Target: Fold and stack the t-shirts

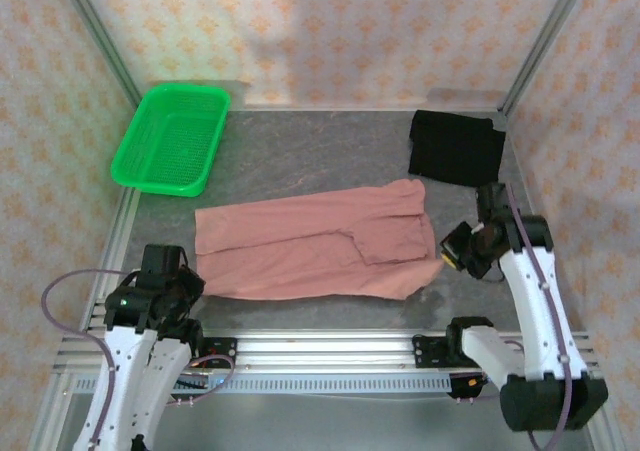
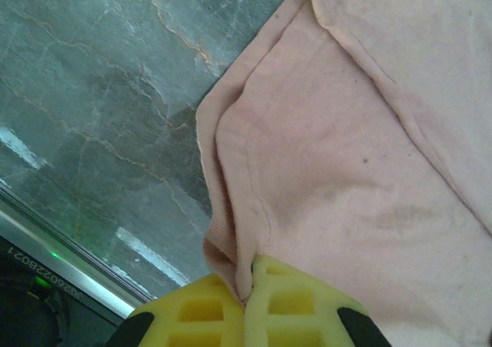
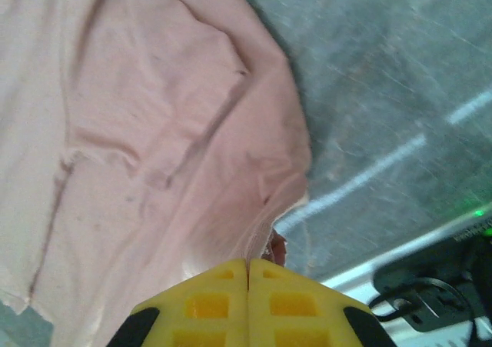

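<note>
Left gripper (image 2: 246,297) is clamped on the salmon-pink t-shirt (image 1: 320,241), a hem corner pinched right at its fingertips. Right gripper (image 3: 247,274) is pinched tight on the other near corner. Cloth spreads ahead of both. Best play: lift both corners level and together, edge taut, no sagging. The black t-shirt (image 1: 455,146) lies beyond the right gripper

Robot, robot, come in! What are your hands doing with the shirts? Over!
Left gripper shut on pink shirt, near-left corner. Right gripper shut on its near-right corner. Black shirt lies far right. Green basket far left, not in the way.
</note>
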